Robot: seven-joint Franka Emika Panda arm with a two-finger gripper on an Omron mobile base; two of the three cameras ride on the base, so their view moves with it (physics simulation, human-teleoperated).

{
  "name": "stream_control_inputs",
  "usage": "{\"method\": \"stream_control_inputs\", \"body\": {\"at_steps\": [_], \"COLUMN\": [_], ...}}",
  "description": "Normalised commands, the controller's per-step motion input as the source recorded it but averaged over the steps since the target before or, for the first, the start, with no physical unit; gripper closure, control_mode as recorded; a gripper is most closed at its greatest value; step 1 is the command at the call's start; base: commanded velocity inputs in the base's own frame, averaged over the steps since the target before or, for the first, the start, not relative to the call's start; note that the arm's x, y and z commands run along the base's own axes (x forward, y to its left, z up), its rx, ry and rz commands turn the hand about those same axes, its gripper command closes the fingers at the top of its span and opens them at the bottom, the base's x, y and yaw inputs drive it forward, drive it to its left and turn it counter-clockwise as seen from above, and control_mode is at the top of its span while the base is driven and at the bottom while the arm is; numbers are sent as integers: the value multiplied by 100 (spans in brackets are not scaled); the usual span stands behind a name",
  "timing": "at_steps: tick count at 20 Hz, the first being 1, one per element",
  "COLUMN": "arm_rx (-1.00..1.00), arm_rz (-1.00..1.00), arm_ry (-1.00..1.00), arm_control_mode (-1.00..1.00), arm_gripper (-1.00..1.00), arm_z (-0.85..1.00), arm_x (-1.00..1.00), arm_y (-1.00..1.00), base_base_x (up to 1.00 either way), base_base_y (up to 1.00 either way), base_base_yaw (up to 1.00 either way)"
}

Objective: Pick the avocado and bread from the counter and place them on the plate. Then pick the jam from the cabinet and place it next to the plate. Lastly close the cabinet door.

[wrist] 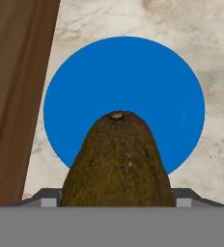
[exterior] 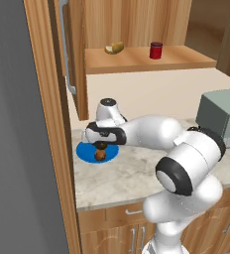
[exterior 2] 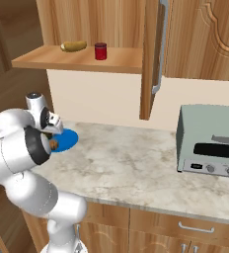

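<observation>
The white arm reaches forward and to the left over the counter (exterior: 137, 171), with its elbow bent and the forearm lying almost level. The hand points straight down above the plate (exterior: 85, 151), which lies on the counter close to the tall wooden side panel (exterior: 50, 124). The gripper (exterior: 101, 146) holds the avocado (wrist: 118, 161) between its fingers; the jaws stand partly apart, closed on the fruit. In the hand view the avocado hangs over the near part of the blue plate, with its stem end pointing away from the camera. The bread (exterior: 100, 156) already lies on the plate, just below the gripper. The cabinet (exterior 2: 185, 39) door (exterior: 72, 54) stands open, and the jam (exterior: 156, 50) sits on its shelf, near a yellowish lump (exterior: 114, 47). A grey toaster oven (exterior 2: 210, 143) stands at the right of the counter.
</observation>
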Motion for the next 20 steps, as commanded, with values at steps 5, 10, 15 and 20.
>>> {"method": "stream_control_inputs", "body": {"at_steps": [5,10,15,20], "arm_rx": [-4,-3,-3,-6], "arm_rz": [-3,-1,1,1], "arm_ry": [0,0,1,0], "arm_control_mode": [-100,-100,-100,-100], "arm_gripper": [100,100,100,100], "arm_z": [-3,-8,-20,-30], "arm_x": [80,39,0,6], "arm_y": [-7,0,-5,-8], "base_base_x": [0,0,0,0], "base_base_y": [0,0,0,0], "base_base_yaw": [0,0,0,0]}}
